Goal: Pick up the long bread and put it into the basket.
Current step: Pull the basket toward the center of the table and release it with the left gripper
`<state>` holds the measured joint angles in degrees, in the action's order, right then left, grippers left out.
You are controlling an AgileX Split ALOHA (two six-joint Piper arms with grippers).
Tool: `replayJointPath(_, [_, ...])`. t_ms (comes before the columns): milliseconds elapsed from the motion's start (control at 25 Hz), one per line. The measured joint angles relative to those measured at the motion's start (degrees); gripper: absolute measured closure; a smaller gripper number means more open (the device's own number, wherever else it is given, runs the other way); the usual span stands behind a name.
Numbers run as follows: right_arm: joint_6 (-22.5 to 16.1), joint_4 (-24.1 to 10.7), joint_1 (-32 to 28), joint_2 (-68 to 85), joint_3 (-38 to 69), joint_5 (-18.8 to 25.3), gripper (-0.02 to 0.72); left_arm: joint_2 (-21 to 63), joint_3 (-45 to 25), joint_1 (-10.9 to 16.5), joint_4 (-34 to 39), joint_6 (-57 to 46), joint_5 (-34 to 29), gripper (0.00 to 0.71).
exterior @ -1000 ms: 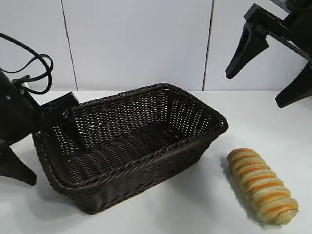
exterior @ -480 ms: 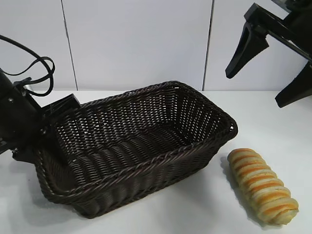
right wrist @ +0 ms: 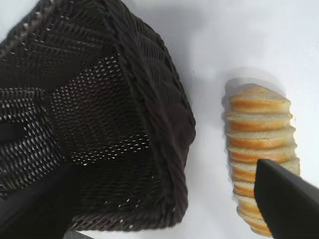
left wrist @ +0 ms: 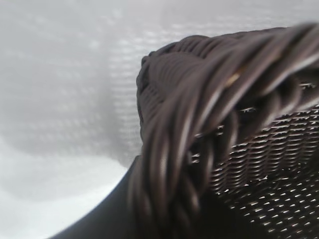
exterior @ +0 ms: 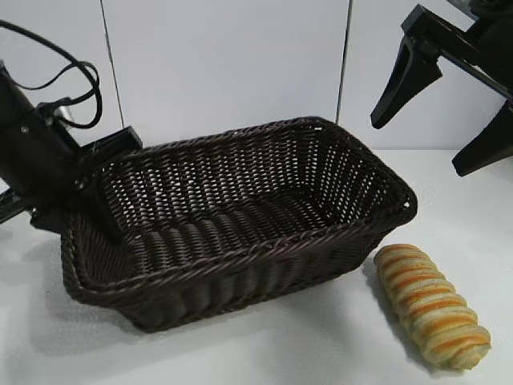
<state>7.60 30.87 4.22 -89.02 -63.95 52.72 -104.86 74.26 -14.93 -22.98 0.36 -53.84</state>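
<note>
Worktop (exterior: 321,345): white, carrying all items.

Basket (exterior: 240,273): dark woven wicker, rectangular, occupying the left and centre of the worktop; interior holds no bread. Its left end wall is pinched by the left gripper (exterior: 100,204), fingers nearly closed, one inside the wall and one outside.

Right gripper (exterior: 445,116): above the worktop's far right corner, fingers spread wide, holding nothing, well clear of the bread beneath it.

Long bread (exterior: 431,305): ridged golden loaf lying flat near the front right corner, just beside the basket's right end, not touching it.

Status: bread not yet grasped; pick-up, carry and placement in the basket all remain.
</note>
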Motion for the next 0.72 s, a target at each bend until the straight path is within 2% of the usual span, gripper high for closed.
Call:
replayJointPath(160, [0.0,0.0,0.0,0.0,0.0,0.0,0.041,-2.7,5.3,0.0,4.0,0.0,-2.6,0.608])
replayJointPath(360, [0.0,0.0,0.0,0.0,0.0,0.1,0.041,-8.8,10.8,0.0,4.3,0.1,-3.6,0.608])
replayJointPath(720, [0.0,0.0,0.0,0.0,0.0,0.2,0.041,-14.2,12.3,0.0,4.2,0.1,-3.0,0.609])
